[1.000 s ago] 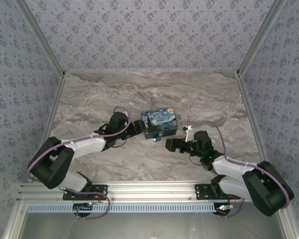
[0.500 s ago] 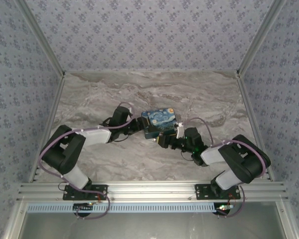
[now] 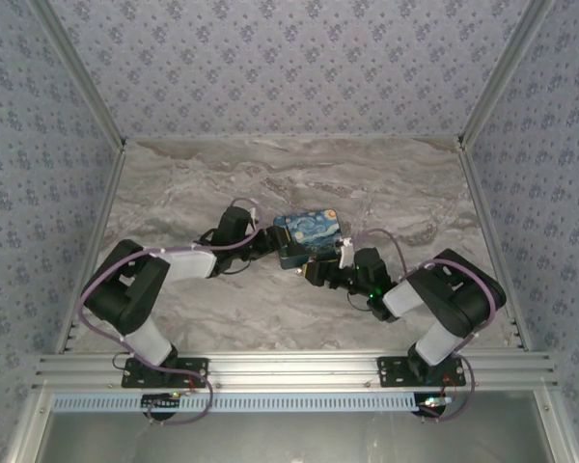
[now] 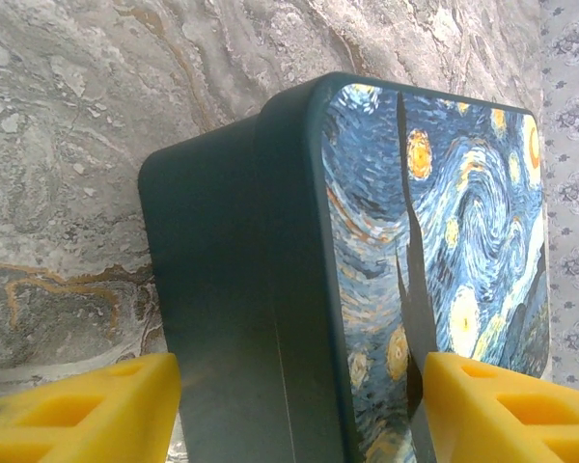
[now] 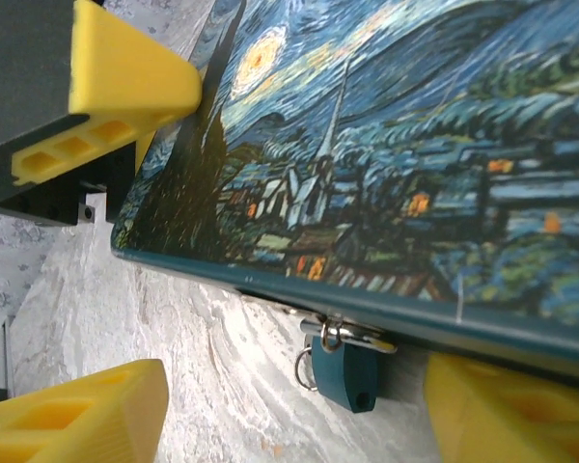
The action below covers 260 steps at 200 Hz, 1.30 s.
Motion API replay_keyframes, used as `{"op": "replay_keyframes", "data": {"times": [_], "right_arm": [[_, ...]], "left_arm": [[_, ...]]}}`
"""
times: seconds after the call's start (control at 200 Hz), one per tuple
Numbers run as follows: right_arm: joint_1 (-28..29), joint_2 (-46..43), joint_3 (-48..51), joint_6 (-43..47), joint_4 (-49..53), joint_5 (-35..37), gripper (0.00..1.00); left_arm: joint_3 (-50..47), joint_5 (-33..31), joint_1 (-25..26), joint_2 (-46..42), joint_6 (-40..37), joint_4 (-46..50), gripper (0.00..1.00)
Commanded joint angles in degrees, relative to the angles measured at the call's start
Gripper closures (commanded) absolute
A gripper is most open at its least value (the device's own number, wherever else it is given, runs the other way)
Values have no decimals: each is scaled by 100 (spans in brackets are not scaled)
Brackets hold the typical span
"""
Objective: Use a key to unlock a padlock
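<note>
1. Padlock (image 5: 345, 378), small and teal-blue, is seen hanging by its thin silvery shackle from a metal hasp (image 5: 352, 338) at the lower edge of the blue-and-yellow printed box (image 5: 415, 145), on the side turned toward the right arm.
2. A small silvery ring (image 5: 304, 367) is seen just beside the lock body. Whether the lock's bottom touches the marble table (image 3: 222, 183) cannot be told.
3. The right gripper (image 5: 297, 371) is held low in front of that edge with its jaws apart. One yellow finger is placed on each side of the lock, a gap is left on both sides, and nothing is grasped.
4. The left gripper (image 4: 299, 362) is set at the opposite end of the box. One yellow finger is seen against the dark side wall and the other over the painted lid. Whether the box is actually clamped cannot be told.
5. In the right wrist view, a finger of the left gripper is seen resting at the far corner of the lid.
6. From above, the box is seen lying near the middle of the table, between the two grippers, with the left one at its left end and the right one at its near edge.
</note>
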<state>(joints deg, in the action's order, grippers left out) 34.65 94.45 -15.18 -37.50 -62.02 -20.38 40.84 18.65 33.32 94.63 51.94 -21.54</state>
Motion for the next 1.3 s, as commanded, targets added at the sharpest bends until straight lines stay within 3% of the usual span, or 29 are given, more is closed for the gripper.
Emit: {"op": "replay_keyframes", "data": {"times": [0.0, 0.315, 1.294], "right_arm": [[40, 137, -160, 15, -445, 19, 29], [33, 279, -231, 85, -607, -123, 35], [-24, 442, -231, 93, -732, -327, 72]], "left_arm": [[-198, -186, -33, 117, 18, 161, 34], [-260, -212, -33, 108, 34, 117, 35], [-296, -253, -27, 29, 36, 171, 35]]}}
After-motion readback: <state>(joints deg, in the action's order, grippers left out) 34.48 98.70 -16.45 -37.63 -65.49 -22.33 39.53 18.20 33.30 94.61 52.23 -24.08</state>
